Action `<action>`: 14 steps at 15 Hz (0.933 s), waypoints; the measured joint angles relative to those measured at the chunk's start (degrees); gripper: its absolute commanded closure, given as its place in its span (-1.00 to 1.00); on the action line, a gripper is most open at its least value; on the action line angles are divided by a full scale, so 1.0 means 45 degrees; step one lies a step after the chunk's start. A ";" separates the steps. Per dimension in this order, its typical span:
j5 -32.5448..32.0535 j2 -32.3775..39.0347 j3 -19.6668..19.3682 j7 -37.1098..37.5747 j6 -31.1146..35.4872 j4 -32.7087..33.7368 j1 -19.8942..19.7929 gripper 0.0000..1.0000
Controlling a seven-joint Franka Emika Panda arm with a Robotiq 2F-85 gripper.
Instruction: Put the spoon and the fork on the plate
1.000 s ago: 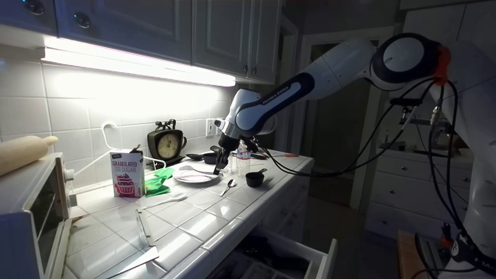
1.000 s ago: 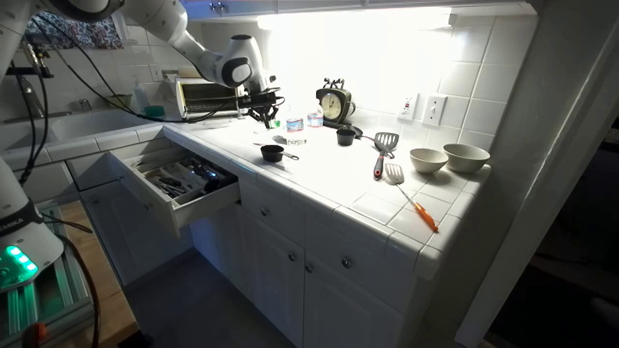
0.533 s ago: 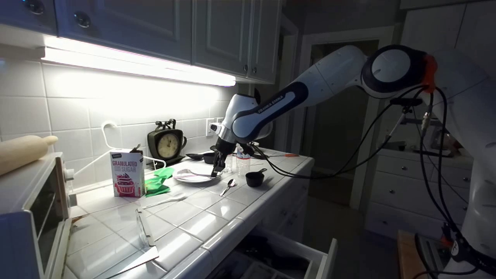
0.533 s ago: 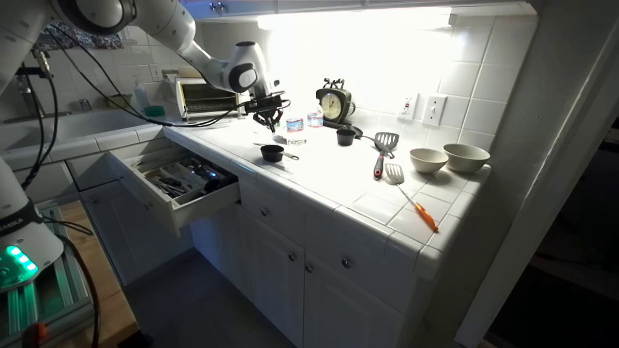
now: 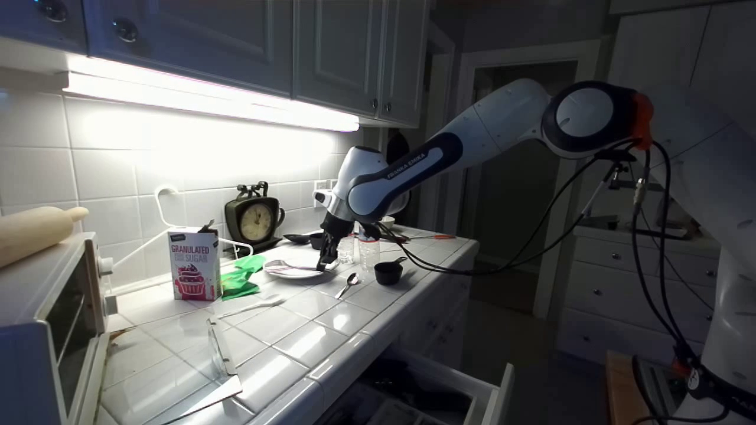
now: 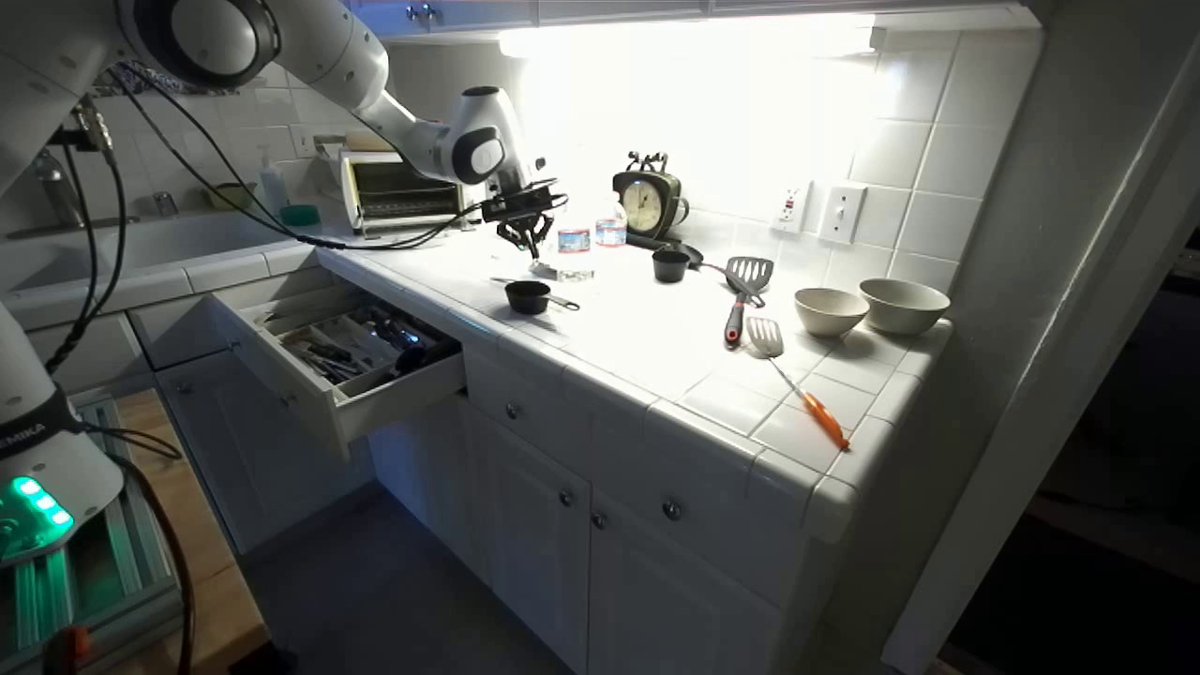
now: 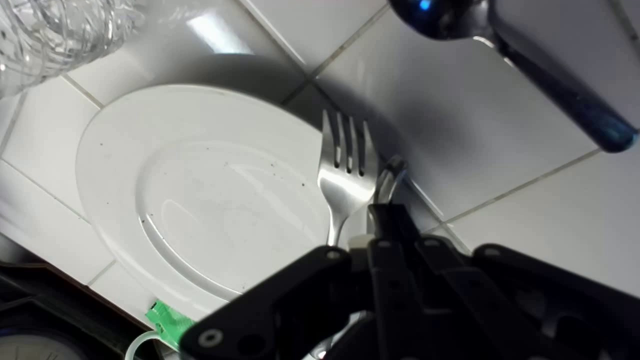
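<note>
The white plate (image 7: pixel 215 210) lies on the tiled counter and also shows in an exterior view (image 5: pixel 301 274). The silver fork (image 7: pixel 346 185) is at the plate's edge in the wrist view, its tines reaching past the rim and its handle partly hidden by my gripper. My gripper (image 7: pixel 395 207) is shut just beside the fork's head. A small shiny grey piece shows at the fingertips; I cannot tell what it is. In both exterior views the gripper (image 5: pixel 322 264) (image 6: pixel 535 253) is low at the plate. The spoon (image 7: pixel 550 82) lies on the tiles beside the plate (image 5: pixel 348 284).
A black measuring cup (image 5: pixel 388 272) stands near the counter's front edge. Clear bottles (image 5: pixel 371 251) stand right by the gripper. A black clock (image 5: pixel 255 221), a green wrapper (image 5: pixel 242 280) and a sugar box (image 5: pixel 195 265) are behind. An open drawer (image 6: pixel 366 352) juts out below.
The arm has lowered, and the gripper has moved down and slightly inward over the plate. A slim strip over the plate at its tip seems to shift with it. The spoon has not moved.
</note>
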 measured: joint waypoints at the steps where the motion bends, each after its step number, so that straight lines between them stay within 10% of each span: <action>1: -0.0048 0.0066 0.0000 -0.0003 -0.0024 0.0095 0.0019 0.98; 14: -0.0284 0.0342 0.0000 -0.0058 -0.0085 0.0459 0.0119 0.79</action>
